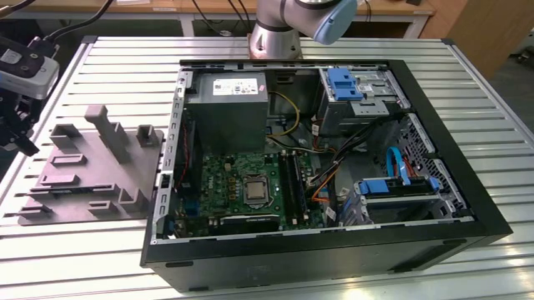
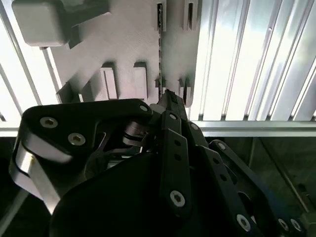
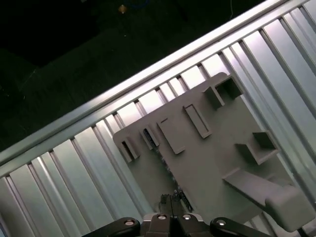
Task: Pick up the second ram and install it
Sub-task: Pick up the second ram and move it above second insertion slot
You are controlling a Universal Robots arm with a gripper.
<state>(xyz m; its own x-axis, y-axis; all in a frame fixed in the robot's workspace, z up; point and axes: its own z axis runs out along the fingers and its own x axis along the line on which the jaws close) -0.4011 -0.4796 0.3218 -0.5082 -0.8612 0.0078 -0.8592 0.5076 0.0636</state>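
The second ram (image 2: 159, 49) is a thin dark stick seen edge-on, standing in a slot of the grey fixture tray (image 2: 128, 39). My gripper (image 2: 169, 96) hangs well above the tray, its tips in line with the near end of the stick. The fingers look shut, tips together, with nothing between them, as the first wrist view of the gripper (image 3: 172, 198) also suggests. In the exterior view the gripper (image 1: 19, 134) is at the far left, over the outer edge of the fixture tray (image 1: 92, 181).
The open computer case (image 1: 334, 250) lies on the slatted metal table (image 1: 467, 69), right of the tray. Inside are the motherboard (image 1: 242, 181), black slot rails (image 1: 292, 181), the grey power-supply box (image 1: 225, 119) and loose cables. The table edge (image 3: 148, 74) runs just beyond the tray.
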